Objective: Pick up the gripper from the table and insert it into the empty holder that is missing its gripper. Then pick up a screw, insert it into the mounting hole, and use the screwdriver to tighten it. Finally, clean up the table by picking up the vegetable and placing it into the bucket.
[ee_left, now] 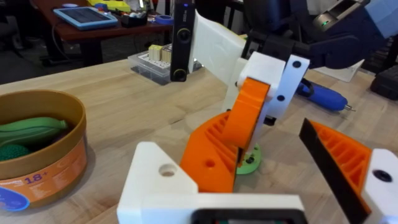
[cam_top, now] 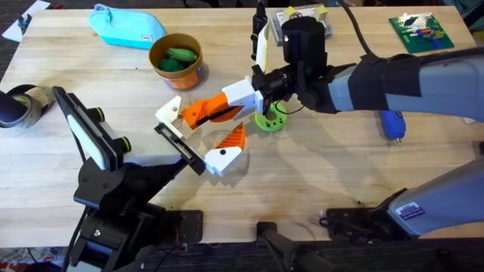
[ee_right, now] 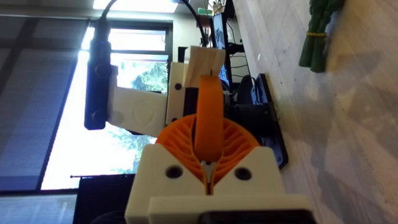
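The right gripper (cam_top: pixel 227 113) had its fingers shut on a loose orange finger (ee_right: pixel 209 115), which stood up between them. The left gripper (cam_top: pixel 198 134) lay just beside it with fingers wide, holding nothing. Just past the right fingers sat a green disc (cam_top: pixel 271 121); the screwdriver (cam_top: pixel 392 125) lay well behind them, and the bucket (cam_top: pixel 177 59), with green vegetables inside, off to the left near the grippers. The printed part looked light and stiff; gripping its flat sides seemed safest.
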